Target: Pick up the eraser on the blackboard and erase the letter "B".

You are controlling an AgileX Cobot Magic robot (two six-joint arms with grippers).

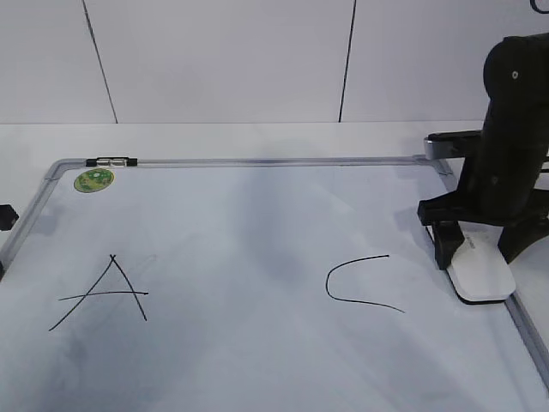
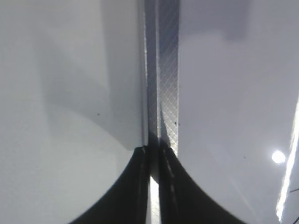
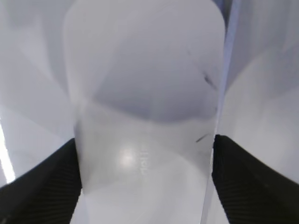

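Observation:
The blackboard point(image 1: 257, 249) lies flat and carries a hand-drawn "A" point(image 1: 107, 292) and "C" point(image 1: 356, 283). No letter "B" shows; the patch between them is bare with a faint grey smudge. The white eraser point(image 1: 482, 275) rests on the board by its right frame. My right gripper point(image 1: 477, 245) stands over it with a finger against each long side. In the right wrist view the eraser point(image 3: 145, 107) fills the gap between the jaws point(image 3: 145, 177). My left gripper point(image 2: 154, 151) is shut and empty over the board's left frame rail point(image 2: 166, 84).
A round green sticker point(image 1: 93, 179) sits in the board's top left corner, and a small clip point(image 1: 111, 160) on the top rail. The left arm's tip point(image 1: 7, 216) shows at the left edge. A white wall stands behind the table.

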